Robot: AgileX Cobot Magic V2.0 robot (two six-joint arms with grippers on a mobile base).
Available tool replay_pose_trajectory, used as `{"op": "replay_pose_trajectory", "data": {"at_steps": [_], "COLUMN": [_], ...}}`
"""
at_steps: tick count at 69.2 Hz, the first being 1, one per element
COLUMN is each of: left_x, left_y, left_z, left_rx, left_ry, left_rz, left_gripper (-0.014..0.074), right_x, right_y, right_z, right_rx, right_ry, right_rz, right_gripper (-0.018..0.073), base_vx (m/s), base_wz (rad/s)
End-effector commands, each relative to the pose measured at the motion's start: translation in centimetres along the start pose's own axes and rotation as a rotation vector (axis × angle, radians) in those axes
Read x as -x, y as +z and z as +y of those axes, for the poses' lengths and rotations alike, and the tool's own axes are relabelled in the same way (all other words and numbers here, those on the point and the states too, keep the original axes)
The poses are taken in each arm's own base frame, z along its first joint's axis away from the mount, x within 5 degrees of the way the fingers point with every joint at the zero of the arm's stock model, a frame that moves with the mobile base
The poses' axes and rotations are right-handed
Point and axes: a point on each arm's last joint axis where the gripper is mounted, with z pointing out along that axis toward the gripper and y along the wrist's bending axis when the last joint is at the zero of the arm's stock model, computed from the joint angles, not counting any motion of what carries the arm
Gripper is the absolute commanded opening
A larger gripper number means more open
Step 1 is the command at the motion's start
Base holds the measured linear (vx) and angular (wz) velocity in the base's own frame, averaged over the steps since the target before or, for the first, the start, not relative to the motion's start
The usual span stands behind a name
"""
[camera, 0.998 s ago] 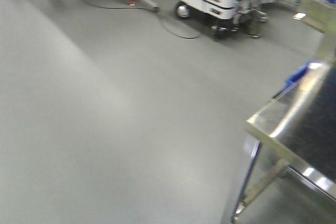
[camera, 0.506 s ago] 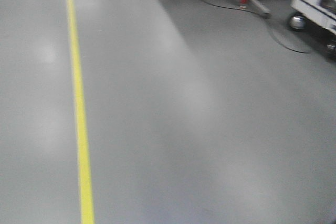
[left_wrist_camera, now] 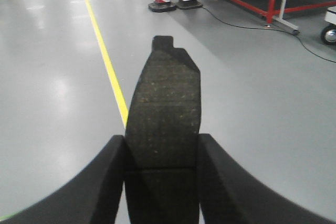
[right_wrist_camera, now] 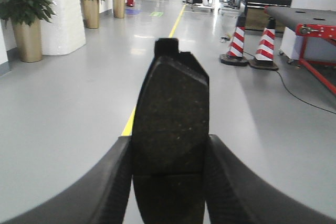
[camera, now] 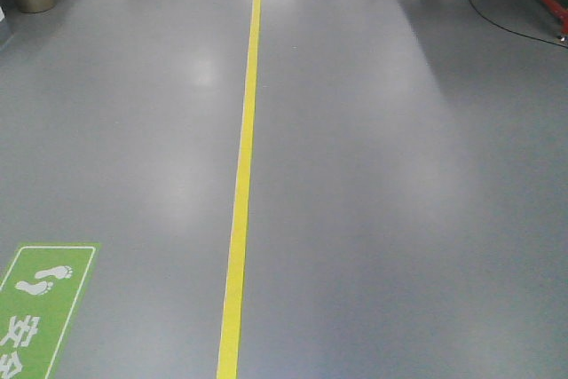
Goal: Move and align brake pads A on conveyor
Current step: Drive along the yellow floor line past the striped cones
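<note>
In the left wrist view my left gripper (left_wrist_camera: 161, 139) is shut on a brake pad A (left_wrist_camera: 165, 93), a dark grey oblong with a thin groove across it, sticking out forward above the floor. The right wrist view is much the same: my right gripper (right_wrist_camera: 169, 140) is shut on another brake pad A (right_wrist_camera: 170, 98). Far off at the right stands what looks like the conveyor (right_wrist_camera: 307, 17), a dark grey belt on a red frame. Neither gripper nor pad shows in the front view.
The front view holds mostly grey floor with a yellow line (camera: 241, 184) and a green footprint sign (camera: 35, 308). Striped cones (right_wrist_camera: 247, 45), a floor cable (right_wrist_camera: 299, 95), potted plants (right_wrist_camera: 26, 19) and a white pillar (right_wrist_camera: 63, 9) stand around.
The front view has swung left: the steel table and white cart have left the frame on the right, and the yellow line has come to the centre.
</note>
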Motion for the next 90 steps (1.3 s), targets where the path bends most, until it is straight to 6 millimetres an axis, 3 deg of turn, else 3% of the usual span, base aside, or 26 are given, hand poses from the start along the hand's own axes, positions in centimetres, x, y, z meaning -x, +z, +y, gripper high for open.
{"op": "replay_pose_trajectory", "data": {"at_steps": [1,41,90], "left_x": [1.54,1.54,1.54], "left_y": [-0.26,-0.26,-0.26], "left_z": [-0.15,-0.15,-0.15], "left_rx": [-0.017,-0.017,-0.017], "left_ry": [0.002,0.002,0.002], "left_rz": [-0.107,-0.107,-0.107], "left_gripper": [-0.0006,-0.0006,-0.0006], "right_x": [1.92,1.92,1.92], "right_y": [-0.28,-0.28,-0.28], "right_z": [-0.29,-0.29,-0.29], "right_rx": [-0.027,-0.027,-0.027], "right_ry": [-0.012,-0.012,-0.012], "right_rz": [-0.126,-0.126,-0.126], "right_gripper": [-0.0005,-0.0005,-0.0005], "base_vx": [0.12,0.27,0.62], "base_wz": [0.24,0.06,-0.05]}}
